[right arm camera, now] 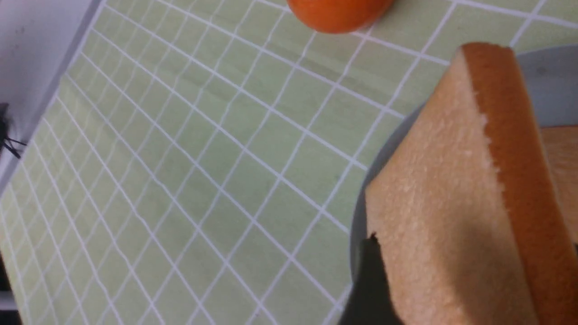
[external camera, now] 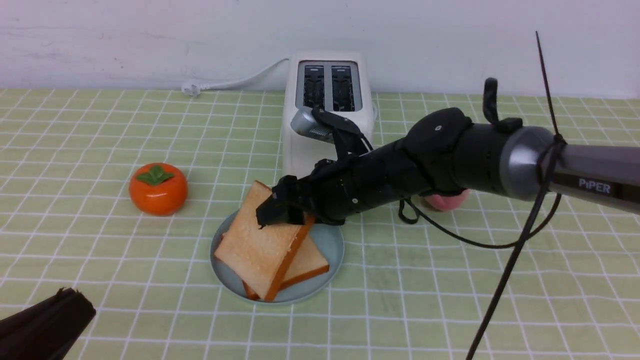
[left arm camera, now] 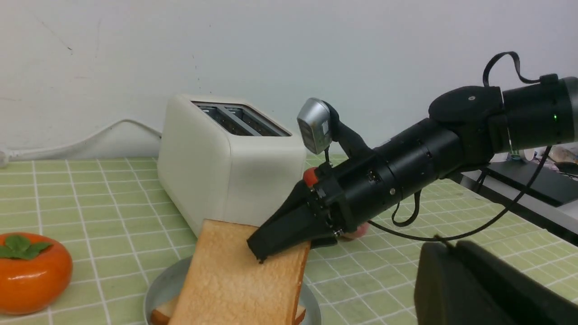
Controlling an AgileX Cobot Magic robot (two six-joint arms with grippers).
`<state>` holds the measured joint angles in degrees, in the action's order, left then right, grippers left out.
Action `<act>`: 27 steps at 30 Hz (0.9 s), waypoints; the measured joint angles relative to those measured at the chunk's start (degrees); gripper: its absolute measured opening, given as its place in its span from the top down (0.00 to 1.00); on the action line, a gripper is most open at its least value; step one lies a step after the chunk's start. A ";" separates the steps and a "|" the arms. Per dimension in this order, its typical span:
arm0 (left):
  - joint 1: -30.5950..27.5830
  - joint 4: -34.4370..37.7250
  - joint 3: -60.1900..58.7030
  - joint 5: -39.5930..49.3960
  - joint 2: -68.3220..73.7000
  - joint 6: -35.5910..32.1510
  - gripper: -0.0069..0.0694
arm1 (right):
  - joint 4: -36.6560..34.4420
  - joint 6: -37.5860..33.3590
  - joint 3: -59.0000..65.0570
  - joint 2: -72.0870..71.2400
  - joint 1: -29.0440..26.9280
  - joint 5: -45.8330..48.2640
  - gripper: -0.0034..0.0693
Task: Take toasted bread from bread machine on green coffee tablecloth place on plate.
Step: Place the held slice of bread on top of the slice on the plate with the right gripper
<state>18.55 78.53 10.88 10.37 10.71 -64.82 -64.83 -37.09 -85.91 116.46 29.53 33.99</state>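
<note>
My right gripper (external camera: 282,212) is open against one slice of toasted bread (external camera: 255,245), golden with an orange-brown crust. The slice is tilted, its lower edge down on the pale blue-green plate (external camera: 332,240). A second slice (external camera: 310,262) lies flat on the plate beneath it. The white bread machine (external camera: 327,115) stands behind the plate on the green tablecloth (external camera: 450,280), both slots empty. In the right wrist view one black finger (right arm camera: 370,280) lies against the tilted slice (right arm camera: 442,203). My left gripper (external camera: 50,315) is shut and empty at the front left, far from the plate.
An orange persimmon-shaped object (external camera: 158,189) sits left of the plate. A pink object (external camera: 446,201) lies partly hidden under my right arm. The toaster's white cord (external camera: 235,80) runs along the back wall to the left.
</note>
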 joint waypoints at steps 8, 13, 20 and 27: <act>0.00 -0.07 -0.55 -0.25 0.00 0.00 0.88 | 22.58 14.49 0.00 -9.95 -7.48 8.95 0.37; 0.00 -0.01 -6.44 -1.00 0.37 0.00 0.88 | 31.92 17.38 0.00 -18.28 -8.53 18.34 0.55; 0.00 0.48 -12.55 -5.58 0.65 0.00 0.88 | 39.55 23.72 3.16 -33.00 -8.53 27.17 0.72; 0.00 1.76 -12.55 -7.19 0.65 0.00 0.87 | 41.21 29.74 12.42 -48.27 -8.53 29.51 0.73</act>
<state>18.55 80.29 -1.67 3.18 11.37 -64.82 -23.62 -7.35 -73.49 68.19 21.01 63.50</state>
